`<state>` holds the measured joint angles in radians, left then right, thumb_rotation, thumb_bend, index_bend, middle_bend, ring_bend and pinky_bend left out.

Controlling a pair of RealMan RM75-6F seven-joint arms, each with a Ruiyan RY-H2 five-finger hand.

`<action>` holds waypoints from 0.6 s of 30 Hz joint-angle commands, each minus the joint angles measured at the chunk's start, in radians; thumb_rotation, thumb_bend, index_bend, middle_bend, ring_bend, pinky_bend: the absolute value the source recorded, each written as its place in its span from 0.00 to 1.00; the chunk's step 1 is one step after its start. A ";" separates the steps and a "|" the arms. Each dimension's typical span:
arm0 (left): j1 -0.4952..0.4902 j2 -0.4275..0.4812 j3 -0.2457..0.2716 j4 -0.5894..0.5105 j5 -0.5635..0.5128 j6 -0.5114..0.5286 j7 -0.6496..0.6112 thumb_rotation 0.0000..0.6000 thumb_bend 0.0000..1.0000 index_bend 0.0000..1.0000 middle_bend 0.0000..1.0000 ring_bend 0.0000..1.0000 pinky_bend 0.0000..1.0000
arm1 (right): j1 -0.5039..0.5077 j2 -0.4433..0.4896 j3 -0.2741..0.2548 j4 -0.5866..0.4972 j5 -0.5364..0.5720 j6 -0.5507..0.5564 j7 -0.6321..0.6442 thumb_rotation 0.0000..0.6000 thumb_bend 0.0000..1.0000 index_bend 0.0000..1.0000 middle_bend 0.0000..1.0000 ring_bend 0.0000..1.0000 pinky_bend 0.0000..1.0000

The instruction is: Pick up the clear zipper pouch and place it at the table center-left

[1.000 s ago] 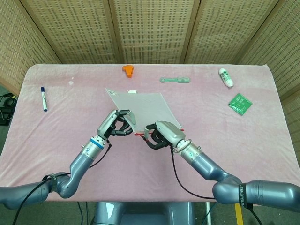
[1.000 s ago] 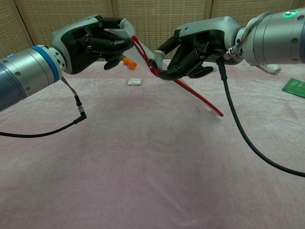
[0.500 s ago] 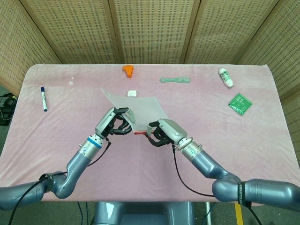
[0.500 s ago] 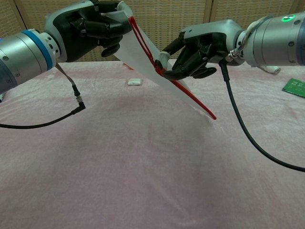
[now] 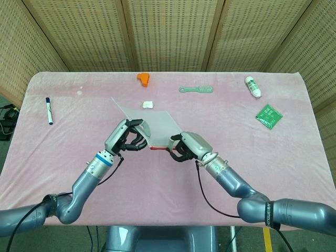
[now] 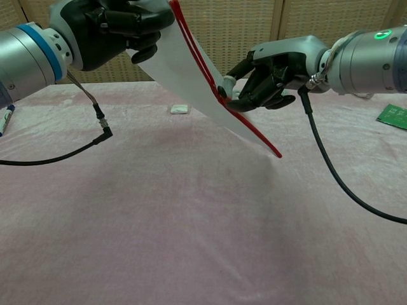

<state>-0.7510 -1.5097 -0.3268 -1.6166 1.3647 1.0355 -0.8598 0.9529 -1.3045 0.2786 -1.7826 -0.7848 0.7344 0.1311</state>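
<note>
A: Lifting continues: the clear zipper pouch (image 6: 191, 73) hangs higher above the table (image 5: 294, 157), tilted steeply.

B: Grip?

A: Left hand (image 6: 117, 28) and right hand (image 6: 270, 73) both clamp its red-zippered edge; placement center-left remains outstanding.

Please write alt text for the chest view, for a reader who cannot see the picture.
Both robot hands hold a clear zipper pouch with a red zip edge, tilted in the air above a pink table. The left hand grips its upper end and the right hand its lower part; a small white object lies behind.
</note>
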 commanded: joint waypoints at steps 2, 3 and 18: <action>0.003 0.022 -0.012 -0.026 -0.004 0.009 0.020 1.00 0.68 0.86 0.95 0.81 0.79 | -0.004 -0.004 -0.007 0.017 0.010 -0.006 -0.002 1.00 0.79 0.77 0.99 0.94 1.00; 0.003 0.027 -0.014 -0.032 -0.006 0.009 0.024 1.00 0.68 0.86 0.95 0.81 0.79 | -0.005 -0.005 -0.008 0.020 0.010 -0.007 -0.002 1.00 0.79 0.77 0.99 0.94 1.00; 0.017 0.097 -0.069 -0.096 -0.059 0.032 0.057 1.00 0.69 0.86 0.95 0.81 0.79 | -0.044 0.007 -0.057 0.085 -0.009 -0.024 -0.019 1.00 0.79 0.77 0.99 0.94 1.00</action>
<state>-0.7363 -1.4169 -0.3922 -1.7101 1.3092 1.0654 -0.8017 0.9127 -1.2994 0.2261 -1.7025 -0.7918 0.7123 0.1138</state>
